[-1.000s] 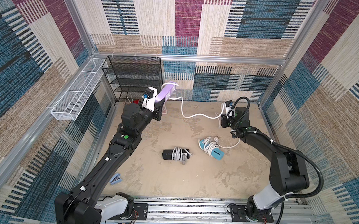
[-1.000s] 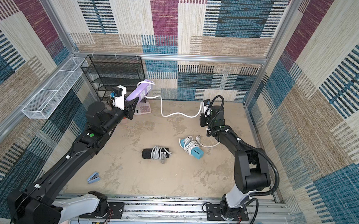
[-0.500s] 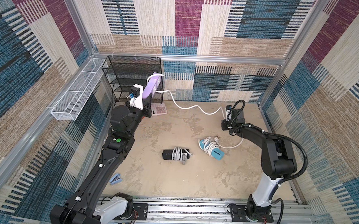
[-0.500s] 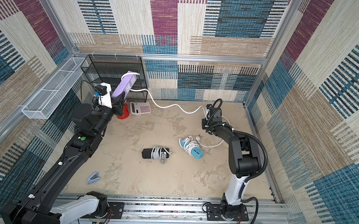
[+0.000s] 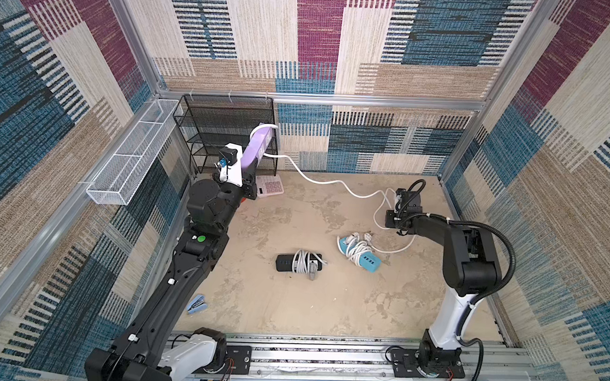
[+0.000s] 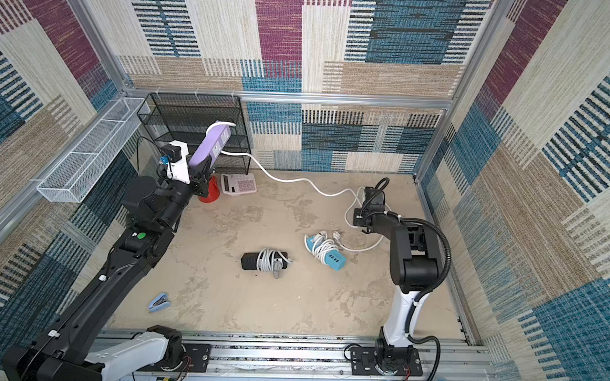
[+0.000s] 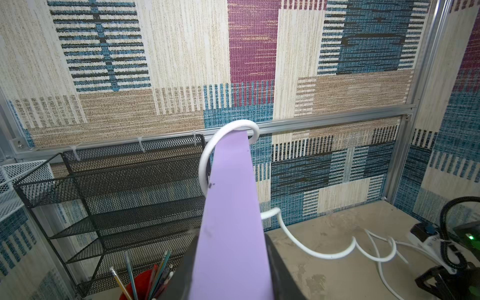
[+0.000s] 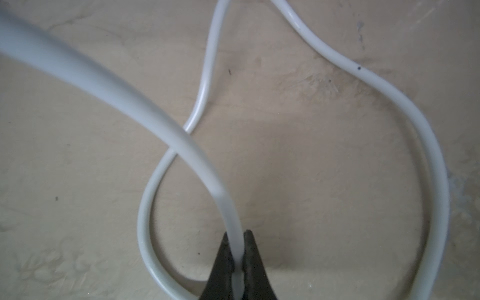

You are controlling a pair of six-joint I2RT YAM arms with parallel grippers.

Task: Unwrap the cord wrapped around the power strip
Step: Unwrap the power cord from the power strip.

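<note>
My left gripper [image 5: 247,177] [image 6: 200,173] is shut on a purple power strip [image 5: 260,149] [image 6: 211,145], holding it tilted up in front of the black mesh rack. In the left wrist view the strip [image 7: 231,207] rises from between the gripper [image 7: 231,281] fingers. Its white cord [image 5: 332,182] [image 6: 297,179] [image 7: 311,253] curls round the strip's far end, then sags across the table to the right. My right gripper [image 5: 392,219] [image 6: 359,215] [image 8: 237,240] is shut on the cord [image 8: 104,85] just above the table, with loose loops lying around it.
A black power strip [image 5: 298,262] and a teal one [image 5: 359,253] lie mid-table, each wound in white cord. A calculator [image 5: 269,186], a red pencil cup [image 6: 210,193] and the mesh rack [image 5: 224,130] stand back left. A white wire basket [image 5: 133,150] hangs on the left wall; a blue stapler [image 5: 196,304] lies front left.
My left arm has carried the purple strip to the left, toward the rack, drawing more cord out. My right gripper has come down and forward with the cord still in it.
</note>
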